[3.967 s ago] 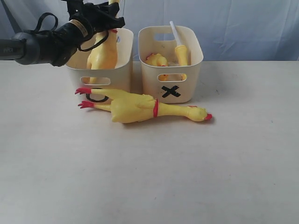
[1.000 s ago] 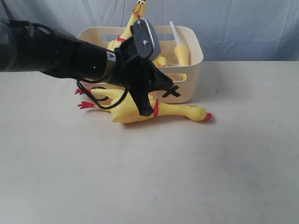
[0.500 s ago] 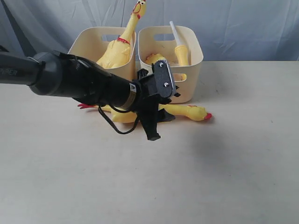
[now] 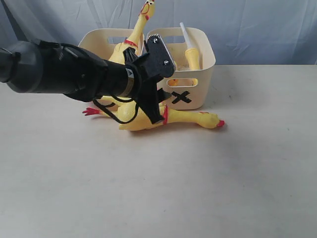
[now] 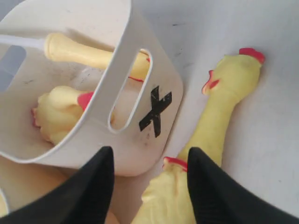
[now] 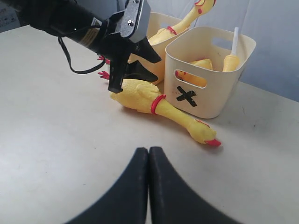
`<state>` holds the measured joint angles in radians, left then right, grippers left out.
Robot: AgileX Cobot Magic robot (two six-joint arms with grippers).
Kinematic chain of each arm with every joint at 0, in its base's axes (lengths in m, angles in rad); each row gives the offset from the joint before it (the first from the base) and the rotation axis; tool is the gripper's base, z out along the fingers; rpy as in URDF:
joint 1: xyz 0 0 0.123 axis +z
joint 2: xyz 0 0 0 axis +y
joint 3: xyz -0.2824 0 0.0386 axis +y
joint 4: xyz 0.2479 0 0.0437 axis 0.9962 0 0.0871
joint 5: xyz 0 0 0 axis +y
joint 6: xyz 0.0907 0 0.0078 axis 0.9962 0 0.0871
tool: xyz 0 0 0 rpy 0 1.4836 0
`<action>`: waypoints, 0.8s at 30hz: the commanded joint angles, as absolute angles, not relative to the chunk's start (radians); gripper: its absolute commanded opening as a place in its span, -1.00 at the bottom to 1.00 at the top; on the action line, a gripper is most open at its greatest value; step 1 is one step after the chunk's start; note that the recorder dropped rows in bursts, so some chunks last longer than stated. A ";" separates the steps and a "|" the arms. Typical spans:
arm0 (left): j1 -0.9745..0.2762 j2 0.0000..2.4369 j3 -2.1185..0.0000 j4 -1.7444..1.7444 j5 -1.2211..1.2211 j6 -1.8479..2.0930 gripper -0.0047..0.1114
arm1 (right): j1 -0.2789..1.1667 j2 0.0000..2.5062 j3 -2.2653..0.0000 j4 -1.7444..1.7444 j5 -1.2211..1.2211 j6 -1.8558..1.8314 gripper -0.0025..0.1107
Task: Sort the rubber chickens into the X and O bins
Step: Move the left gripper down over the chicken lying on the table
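Left pincer [image 4: 164,106] pulled back, spread over chicken [image 4: 187,117]; bin [image 4: 206,67] marked X; right pincer [image 6: 148,153] clenched.

The left arm [image 4: 59,74] is a thick matte-black tube with a thin black cable [image 6: 69,67] looping off it, a small pale label [image 4: 130,74], and a grey plate [image 4: 161,52] with two screws above the left hand [image 4: 163,106], whose smooth black fingers [image 5: 93,186] taper like the right hand's [image 6: 148,151].
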<state>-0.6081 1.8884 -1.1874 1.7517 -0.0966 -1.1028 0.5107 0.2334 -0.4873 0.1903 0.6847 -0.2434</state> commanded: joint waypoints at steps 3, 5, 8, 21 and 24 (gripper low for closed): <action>-0.610 1.865 -1.109 1.744 0.020 -1.082 -0.04 | 0.508 0.227 -0.483 0.192 0.673 -0.242 -0.95; -0.610 1.873 -1.100 1.744 0.051 -1.059 -0.05 | 0.508 0.227 -0.483 0.192 0.675 -0.242 -0.95; -0.610 1.896 -1.100 1.744 0.053 -0.990 -0.05 | 0.508 0.227 -0.483 0.195 0.675 -0.242 -0.95; -0.610 1.931 -1.107 1.744 0.179 -0.938 -0.05 | 0.508 0.227 -0.483 0.198 0.677 -0.242 -0.95; -0.610 1.931 -1.111 1.744 0.133 -0.938 -0.05 | 0.508 0.227 -0.483 0.198 0.677 -0.242 -0.95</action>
<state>-0.6081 1.9323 -1.1052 1.7500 0.1580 -0.9376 0.5107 0.2334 -0.4873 0.1945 0.6847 -0.2434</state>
